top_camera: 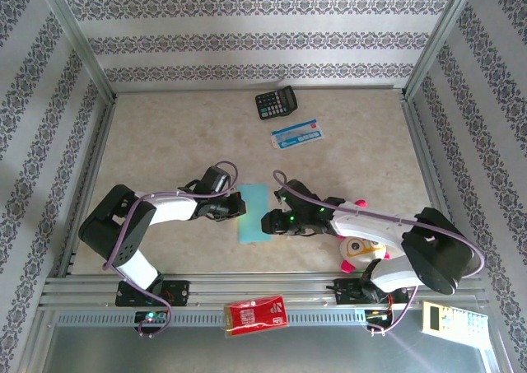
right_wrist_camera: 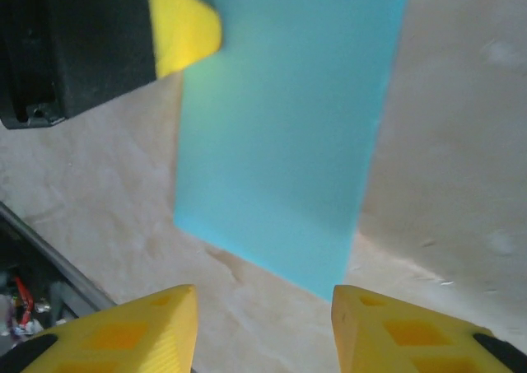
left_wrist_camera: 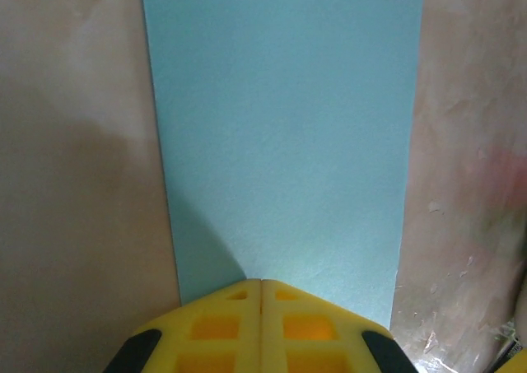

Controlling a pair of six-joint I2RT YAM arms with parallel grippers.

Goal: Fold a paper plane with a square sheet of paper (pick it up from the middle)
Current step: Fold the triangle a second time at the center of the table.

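The square sheet of paper point(top_camera: 253, 212) lies flat on the table as a narrow light turquoise rectangle between the two arms. My left gripper point(top_camera: 238, 207) is shut, its yellow tips point(left_wrist_camera: 261, 284) together and resting at the near edge of the paper point(left_wrist_camera: 284, 126). My right gripper point(top_camera: 268, 222) stands open just off the opposite long side, nothing between its fingers point(right_wrist_camera: 263, 295). In the right wrist view the paper point(right_wrist_camera: 288, 134) lies ahead of the jaws, and a left finger point(right_wrist_camera: 185, 29) touches its far edge. The paper plane is out of view.
A black calculator point(top_camera: 275, 103) and a blue-and-white card point(top_camera: 296, 134) lie at the back. A white, pink and yellow plush toy point(top_camera: 361, 246) sits under the right arm. A red packet point(top_camera: 257, 315) rests on the front rail, beside a pale keypad device point(top_camera: 449, 317).
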